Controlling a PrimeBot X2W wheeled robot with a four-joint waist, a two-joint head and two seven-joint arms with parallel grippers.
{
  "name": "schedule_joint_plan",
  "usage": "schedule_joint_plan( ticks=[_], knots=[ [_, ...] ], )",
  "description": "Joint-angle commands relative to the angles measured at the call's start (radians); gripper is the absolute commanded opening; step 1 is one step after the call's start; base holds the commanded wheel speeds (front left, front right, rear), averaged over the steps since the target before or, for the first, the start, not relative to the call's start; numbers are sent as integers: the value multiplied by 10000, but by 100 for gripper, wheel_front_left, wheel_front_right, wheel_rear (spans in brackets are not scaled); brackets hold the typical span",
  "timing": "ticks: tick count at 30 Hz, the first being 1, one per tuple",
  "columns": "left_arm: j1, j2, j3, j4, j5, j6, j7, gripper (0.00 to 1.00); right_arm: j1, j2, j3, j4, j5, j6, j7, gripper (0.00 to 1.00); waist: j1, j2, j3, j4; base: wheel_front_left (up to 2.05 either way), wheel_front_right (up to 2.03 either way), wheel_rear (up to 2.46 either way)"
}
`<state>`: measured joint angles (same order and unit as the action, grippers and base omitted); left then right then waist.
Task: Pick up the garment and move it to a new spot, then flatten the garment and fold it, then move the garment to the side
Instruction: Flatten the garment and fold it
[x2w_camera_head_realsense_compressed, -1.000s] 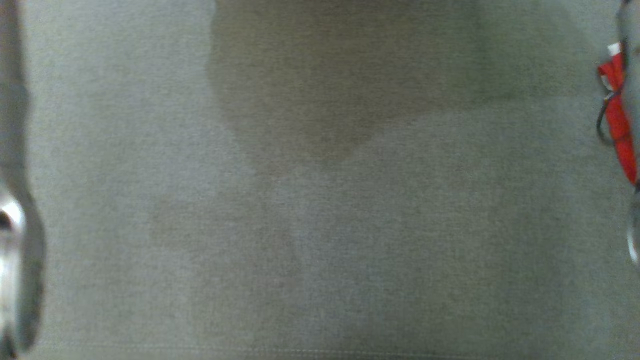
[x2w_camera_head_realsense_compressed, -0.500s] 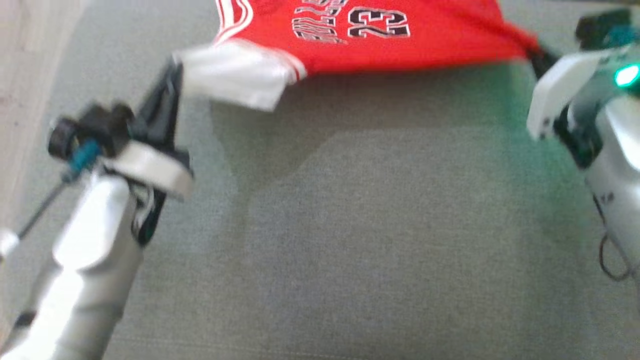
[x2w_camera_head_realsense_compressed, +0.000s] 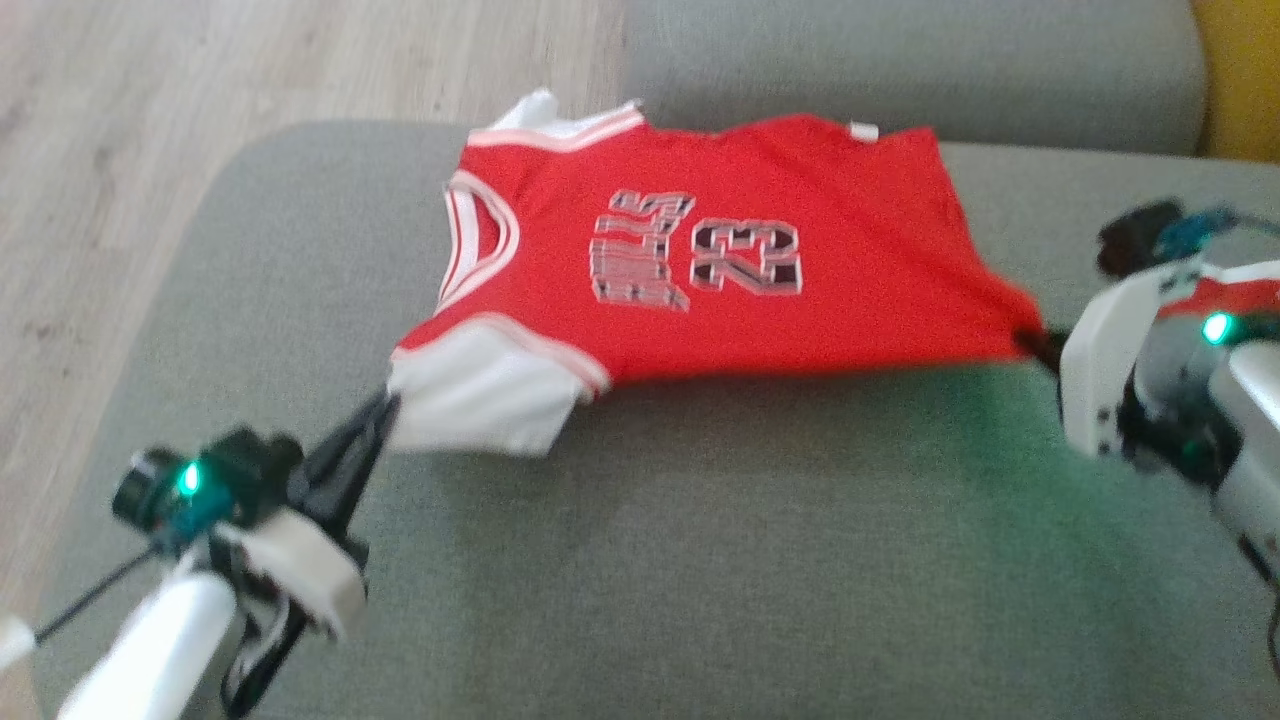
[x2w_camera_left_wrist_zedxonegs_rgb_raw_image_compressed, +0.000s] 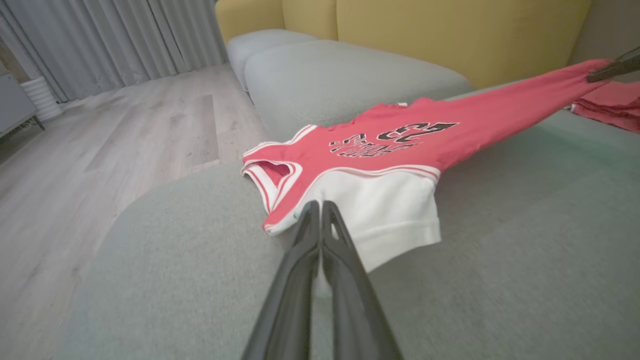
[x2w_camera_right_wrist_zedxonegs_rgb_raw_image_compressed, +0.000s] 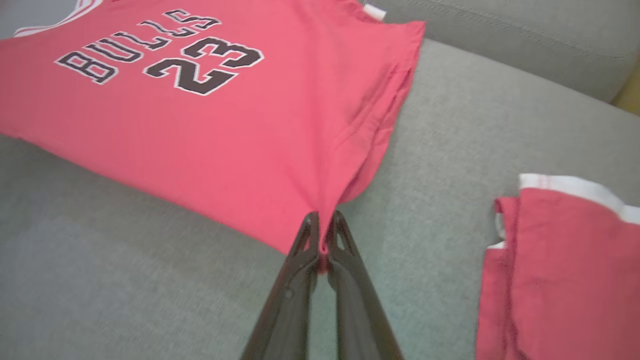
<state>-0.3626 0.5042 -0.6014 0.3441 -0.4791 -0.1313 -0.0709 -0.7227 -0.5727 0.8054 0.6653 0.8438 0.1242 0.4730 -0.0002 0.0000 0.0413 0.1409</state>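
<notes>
1. Wooden floor (x2w_camera_head_realsense_compressed: 200, 100) runs along the far left of the head view. The grey sofa seat cushion (x2w_camera_head_realsense_compressed: 700, 560) takes up the rest of it.
2. Left hand (x2w_camera_head_realsense_compressed: 385, 410), at lower left of the head view: fingers pressed together and clenched on the jersey (x2w_camera_head_realsense_compressed: 850, 290) at the shoulder, where the white sleeve (x2w_camera_head_realsense_compressed: 470, 400) meets the red. The left wrist view confirms this, with the left hand (x2w_camera_left_wrist_zedxonegs_rgb_raw_image_compressed: 320, 205) pinching the fabric edge just beside the white sleeve (x2w_camera_left_wrist_zedxonegs_rgb_raw_image_compressed: 395, 215).
3. Jersey: red, white trim at the neck, printed "BULLS 23", lying on the seat cushion across the middle of the head view. The collar points left and the hem right. The near edge is pulled taut between the two hands.
4. In the left wrist view the jersey (x2w_camera_left_wrist_zedxonegs_rgb_raw_image_compressed: 400, 145) rises off the cushion toward the other hand at upper right.
5. Right hand (x2w_camera_head_realsense_compressed: 1035, 345), at the right edge of the head view: clenched on the jersey's near hem corner. In the right wrist view the jersey (x2w_camera_right_wrist_zedxonegs_rgb_raw_image_compressed: 200, 140) gathers to a point between the closed fingers of the right hand (x2w_camera_right_wrist_zedxonegs_rgb_raw_image_compressed: 322, 217).
6. Second red garment (x2w_camera_right_wrist_zedxonegs_rgb_raw_image_compressed: 560, 260) with a white band lies on the cushion to the right of that hand, apart from the jersey.
</notes>
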Motion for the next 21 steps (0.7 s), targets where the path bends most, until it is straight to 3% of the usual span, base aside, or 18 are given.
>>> schedule_joint_plan(
  ticks=[1, 12, 16, 21],
  knots=[
    [-125, 590, 411, -511, -75, 114, 107, 0, 206, -353, 111, -436, 256, 65, 131, 0, 2, 0, -348, -62, 0, 0, 0],
    [2557, 2165, 396, -4279, -936, 918, 2206, 0, 2119, -1852, 543, -2804, 2175, 65, 1482, 0, 2, 0, -835, -127, 0, 0, 0],
    [2428, 2246, 507, -4610, -935, 1087, 2371, 0, 2151, -1863, 249, -3024, 2222, 65, 1452, 0, 2, 0, -629, -155, 0, 0, 0],
    [1920, 2205, 363, -4528, -843, 863, 2620, 0, 1950, -1599, -179, -2965, 2301, 65, 1495, 0, 2, 0, -226, -195, 0, 0, 0]
  ],
)
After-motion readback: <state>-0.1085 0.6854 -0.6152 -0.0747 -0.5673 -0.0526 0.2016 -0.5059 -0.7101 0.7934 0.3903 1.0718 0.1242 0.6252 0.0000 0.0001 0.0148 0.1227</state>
